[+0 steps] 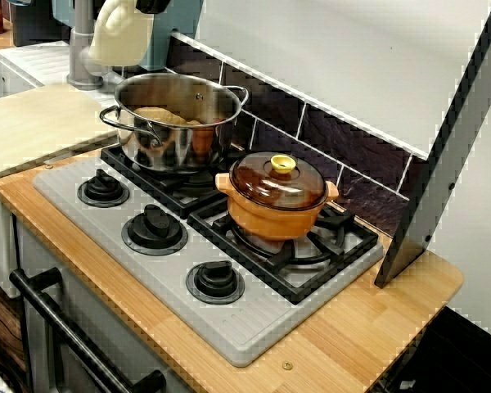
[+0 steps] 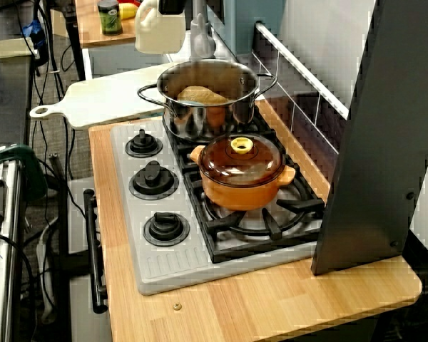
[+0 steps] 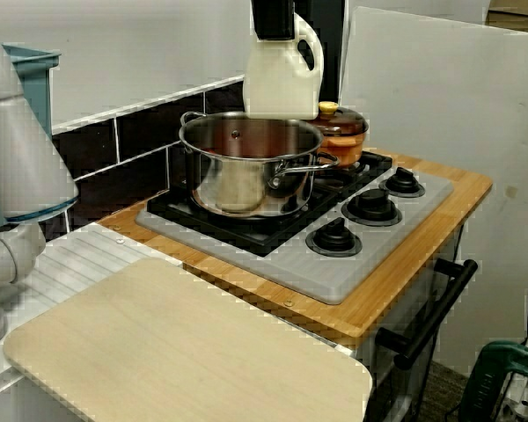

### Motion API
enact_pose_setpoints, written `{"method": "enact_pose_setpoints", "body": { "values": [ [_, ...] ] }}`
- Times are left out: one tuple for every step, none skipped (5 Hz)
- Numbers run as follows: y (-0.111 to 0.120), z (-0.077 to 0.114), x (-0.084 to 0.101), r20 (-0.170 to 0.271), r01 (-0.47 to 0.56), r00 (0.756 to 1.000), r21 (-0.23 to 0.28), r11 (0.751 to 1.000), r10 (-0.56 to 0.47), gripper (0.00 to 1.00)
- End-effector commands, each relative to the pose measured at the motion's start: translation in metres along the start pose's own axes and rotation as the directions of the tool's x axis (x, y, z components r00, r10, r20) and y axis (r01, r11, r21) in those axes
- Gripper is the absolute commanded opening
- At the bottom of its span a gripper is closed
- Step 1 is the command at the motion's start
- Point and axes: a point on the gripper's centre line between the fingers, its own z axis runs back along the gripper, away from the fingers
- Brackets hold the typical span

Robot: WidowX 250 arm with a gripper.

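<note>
A white plastic jug with a handle hangs in the air above the front-left rim of a steel pot. My gripper is a dark block at the top edge of the view from the left end, shut on the jug's neck. From the front, the jug sits above and to the left of the steel pot, which stands on the back-left burner with a tan lump of food inside. An orange pot with a glass lid and yellow knob stands on the back-right burner. My fingertips are hidden.
Three black knobs line the grey stove front. A pale cutting board lies left of the stove. A tall grey panel leans at the right end. A grey faucet post stands behind the board. An oven handle runs below.
</note>
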Motion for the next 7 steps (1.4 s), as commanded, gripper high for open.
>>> {"method": "enact_pose_setpoints", "body": {
  "values": [
    [-0.002,0.009,0.006,0.007,-0.042,0.999,0.056,0.998,0.042,0.0],
    [-0.005,0.006,0.005,0.007,-0.047,0.999,0.071,0.996,0.047,0.0],
    [-0.011,0.001,0.002,0.026,-0.06,0.998,0.093,0.994,0.058,0.0],
    [-0.017,-0.005,0.0,0.041,-0.062,0.997,0.104,0.993,0.058,0.0],
    [-0.019,-0.006,-0.002,0.051,-0.07,0.997,0.103,0.992,0.065,0.0],
    [-0.023,-0.009,-0.005,0.058,-0.068,0.996,0.112,0.991,0.062,0.0],
    [-0.027,-0.011,-0.008,0.068,-0.063,0.996,0.122,0.991,0.055,0.0]
  ]
}}
